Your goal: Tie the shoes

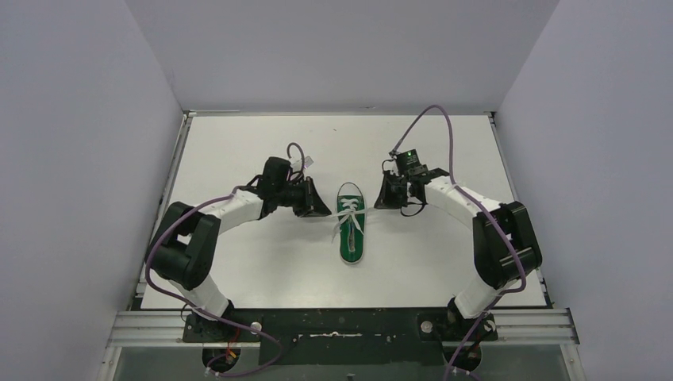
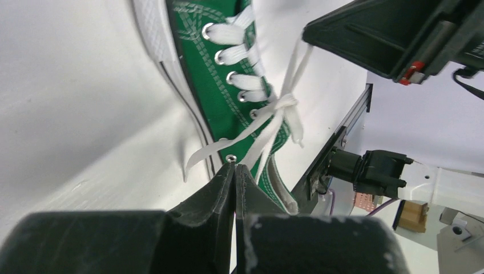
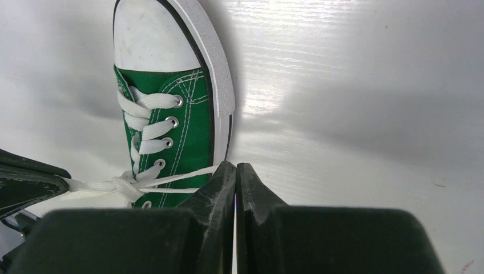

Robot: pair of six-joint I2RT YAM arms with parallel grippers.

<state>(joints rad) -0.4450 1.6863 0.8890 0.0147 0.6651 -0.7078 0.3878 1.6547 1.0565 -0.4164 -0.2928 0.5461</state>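
Observation:
The green shoe [image 1: 352,238] lies mid-table, white toe cap pointing away from the arm bases. Its white laces meet in a knot [image 2: 287,103] over the upper eyelets. From the knot, lace strands run taut to both sides. My left gripper [image 2: 236,166] is shut at the shoe's left side, with strands ending at its tips. My right gripper [image 3: 236,165] is shut at the shoe's right side, and two strands from the knot [image 3: 122,185] reach its tips. One loose lace end [image 2: 194,158] curls down beside the sole.
The white table [image 1: 444,262] is walled on the left, right and back. A metal rail [image 1: 341,325] with both arm bases runs along the near edge. Purple cables [image 1: 444,127] loop above the right arm.

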